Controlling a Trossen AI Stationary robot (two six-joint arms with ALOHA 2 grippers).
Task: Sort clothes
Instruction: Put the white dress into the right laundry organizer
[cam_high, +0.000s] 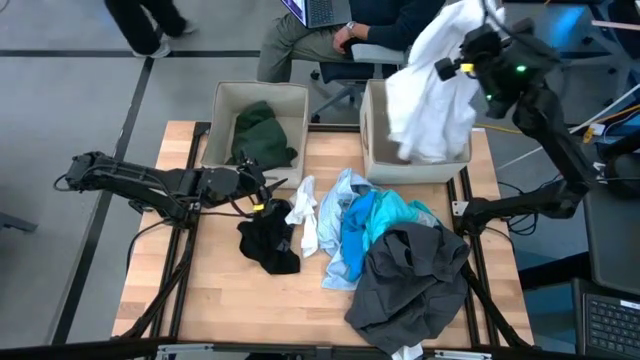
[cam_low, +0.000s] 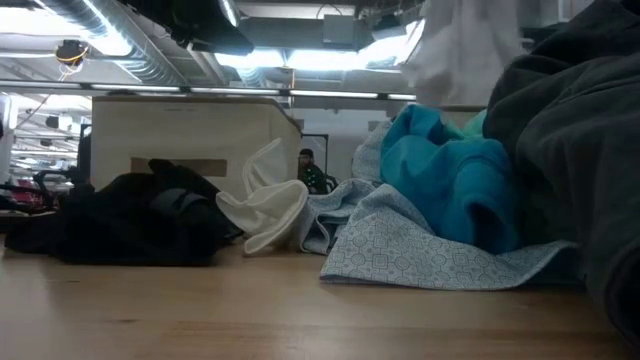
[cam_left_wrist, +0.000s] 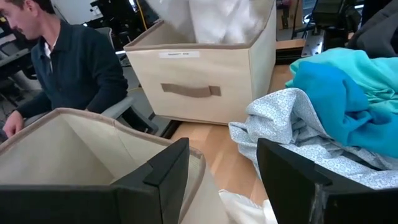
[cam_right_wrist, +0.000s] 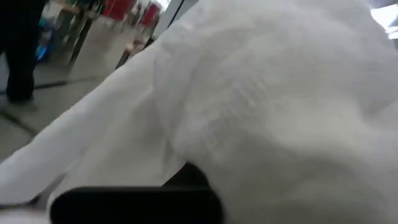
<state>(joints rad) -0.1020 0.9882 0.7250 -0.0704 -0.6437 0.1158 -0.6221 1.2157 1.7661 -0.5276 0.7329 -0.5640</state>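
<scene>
Above the right-hand bin (cam_high: 372, 150) our right hand (cam_high: 450, 66) is clamped on the large white garment (cam_high: 430, 100), which hangs into that bin, while our left hand (cam_high: 262, 190) is held part open above the bench (cam_high: 220, 300) beside the small black garment (cam_high: 268, 242).

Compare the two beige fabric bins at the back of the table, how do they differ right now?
The left beige fabric bin holds a dark green garment lying fully inside; the right beige fabric bin has a large white garment hanging into it from the right hand, which is shut on it. Both are square, open-topped and soft-sided.
</scene>
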